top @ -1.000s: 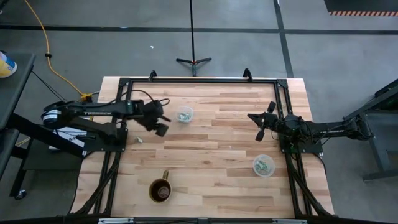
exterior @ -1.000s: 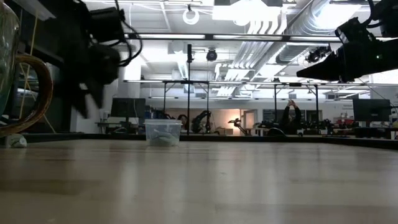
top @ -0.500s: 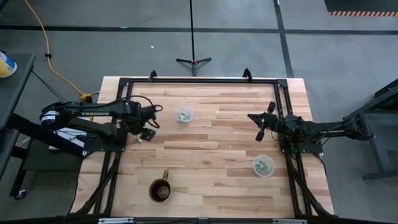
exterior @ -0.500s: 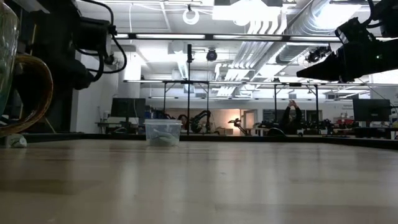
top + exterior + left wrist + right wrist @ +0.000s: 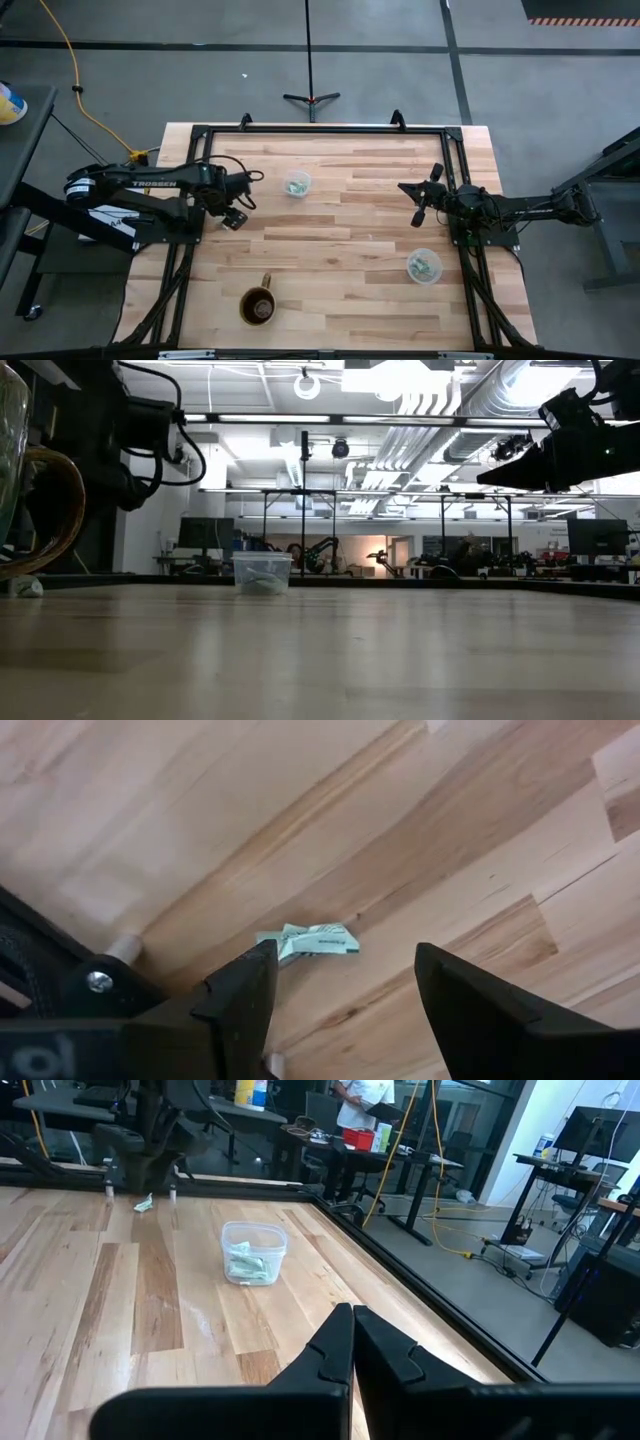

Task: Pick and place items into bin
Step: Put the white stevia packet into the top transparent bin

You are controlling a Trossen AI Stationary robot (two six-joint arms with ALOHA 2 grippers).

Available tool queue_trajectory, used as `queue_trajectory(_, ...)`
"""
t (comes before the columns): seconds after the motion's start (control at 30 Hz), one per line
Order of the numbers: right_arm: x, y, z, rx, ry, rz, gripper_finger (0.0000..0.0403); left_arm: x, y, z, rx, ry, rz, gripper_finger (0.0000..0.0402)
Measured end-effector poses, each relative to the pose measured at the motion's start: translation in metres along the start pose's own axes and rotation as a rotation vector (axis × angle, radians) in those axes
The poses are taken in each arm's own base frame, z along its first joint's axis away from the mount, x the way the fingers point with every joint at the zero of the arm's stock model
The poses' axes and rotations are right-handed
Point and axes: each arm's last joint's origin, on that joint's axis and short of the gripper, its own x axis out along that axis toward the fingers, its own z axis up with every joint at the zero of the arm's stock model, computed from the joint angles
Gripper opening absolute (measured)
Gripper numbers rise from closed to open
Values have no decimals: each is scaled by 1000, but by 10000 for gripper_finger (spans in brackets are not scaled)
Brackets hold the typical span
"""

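Observation:
A tiny pale green-and-white wrapped piece (image 5: 312, 940) lies flat on the wooden table near its left edge. My left gripper (image 5: 345, 985) is open right over it; the piece shows just ahead of the gap, close to one fingertip (image 5: 258, 970). In the high view this gripper (image 5: 232, 215) partly hides the piece. The same piece shows far off in the right wrist view (image 5: 143, 1204). My right gripper (image 5: 351, 1342) is shut and empty, raised at the table's right side (image 5: 420, 203). Two clear cups (image 5: 296, 184) (image 5: 424, 265) hold more pale green pieces.
A brown glass mug (image 5: 259, 306) stands near the table's near edge and looms at the low view's left (image 5: 30, 490). A black frame (image 5: 320, 130) runs round the table. The far clear cup shows in the low view (image 5: 262, 573) and the right wrist view (image 5: 252, 1255).
My left gripper has gone toward the table's left edge and a little toward the near edge, away from the far clear cup, and now stands over the small piece that lay bare by the left edge.

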Motion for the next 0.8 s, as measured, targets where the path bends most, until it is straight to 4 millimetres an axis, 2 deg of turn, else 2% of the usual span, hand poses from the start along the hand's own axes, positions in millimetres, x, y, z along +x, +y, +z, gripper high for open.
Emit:
queue_trajectory(0.27, 0, 0, 0, -3, 0, 0, 1, 11, -5, 4, -27, 124, -20, 270)
queue_trajectory(0.47, 0, 0, 0, -6, 0, 0, 4, 22, -6, 8, 120, 191, 19, 231)
queue_trajectory(0.6, 0, 0, 0, -3, 1, 0, 3, 25, -7, 9, 138, 213, 31, 208)
queue_trajectory(0.8, 0, 0, 0, -2, 0, 0, 4, 10, -17, 21, 193, 147, 0, 198)
